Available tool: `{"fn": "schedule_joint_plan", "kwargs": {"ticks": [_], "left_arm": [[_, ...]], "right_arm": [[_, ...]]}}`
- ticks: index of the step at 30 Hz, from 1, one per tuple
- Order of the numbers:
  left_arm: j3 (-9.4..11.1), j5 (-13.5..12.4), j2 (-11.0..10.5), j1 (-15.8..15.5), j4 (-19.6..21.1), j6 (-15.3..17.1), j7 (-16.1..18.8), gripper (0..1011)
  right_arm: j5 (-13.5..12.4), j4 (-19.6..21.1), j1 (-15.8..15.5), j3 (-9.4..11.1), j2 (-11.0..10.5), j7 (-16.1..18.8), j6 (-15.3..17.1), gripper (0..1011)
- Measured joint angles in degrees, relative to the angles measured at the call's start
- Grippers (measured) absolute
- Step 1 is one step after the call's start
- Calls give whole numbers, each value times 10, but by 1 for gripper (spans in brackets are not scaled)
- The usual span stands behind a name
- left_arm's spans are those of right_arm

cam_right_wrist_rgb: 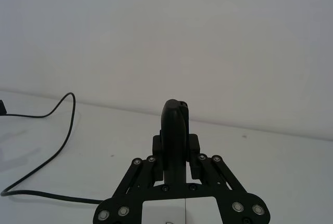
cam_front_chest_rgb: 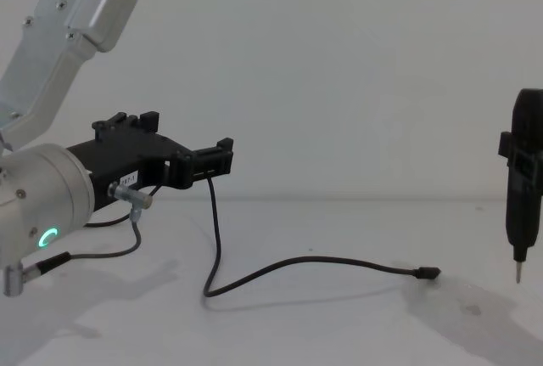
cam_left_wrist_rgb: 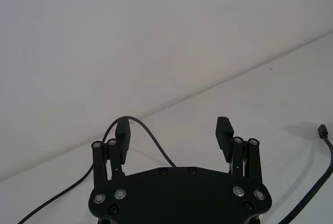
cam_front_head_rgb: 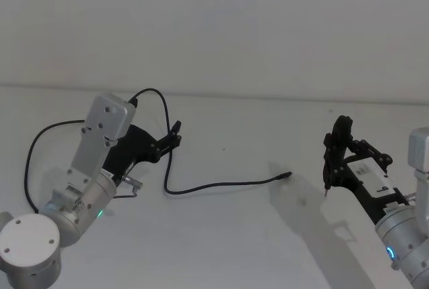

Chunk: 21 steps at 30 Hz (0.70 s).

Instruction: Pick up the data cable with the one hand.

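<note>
At the left of the head view, the left gripper (cam_front_head_rgb: pixel 172 137) reaches forward from its silver wrist, whose green ring light (cam_front_chest_rgb: pixel 48 236) glows, and sits right at the data cable (cam_front_head_rgb: pixel 221 184). The left wrist view shows why it is posed this way: its jaws stand wide apart with the cord running up between them, arching close past one finger (cam_left_wrist_rgb: pixel 123 133), so the opening straddles the cord ready for a pinch. Whether the cord actually touches that finger cannot be told. In the chest view the cable rises almost straight from the white surface (cam_front_head_rgb: pixel 234 242) to the fingertips at centre left, then trails along the surface to its small dark plug (cam_front_chest_rgb: pixel 429 273) at lower right. This suggests that the stretch by the gripper stands off the surface, either from its own stiffness or by resting on the finger. Closing there would probably take the cord at mid-length, leaving the plug end to drag. At the right of the frame the right gripper (cam_right_wrist_rgb: pixel 175 146) is parked well apart from the cable, its fingers together around a slim black tool (cam_front_chest_rgb: pixel 526 188) that points down at the surface.
</note>
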State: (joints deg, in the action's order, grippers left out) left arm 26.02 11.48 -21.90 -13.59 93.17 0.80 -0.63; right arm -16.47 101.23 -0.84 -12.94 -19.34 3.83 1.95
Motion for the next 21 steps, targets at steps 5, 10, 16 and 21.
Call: {"fn": "schedule_joint_plan", "kwargs": {"ticks": [5,10,16,21], "left_arm": [[0,0,0,0,0,0,0,1001],[0,0,0,0,0,0,0,1002],[0,0,0,0,0,0,0,1001],[0,0,0,0,0,0,0,1001]], "right_arm": [[0,0,0,0,0,0,0,268],[0,0,0,0,0,0,0,268],[0,0,0,0,0,0,0,268],[0,0,0,0,0,0,0,268]]}}
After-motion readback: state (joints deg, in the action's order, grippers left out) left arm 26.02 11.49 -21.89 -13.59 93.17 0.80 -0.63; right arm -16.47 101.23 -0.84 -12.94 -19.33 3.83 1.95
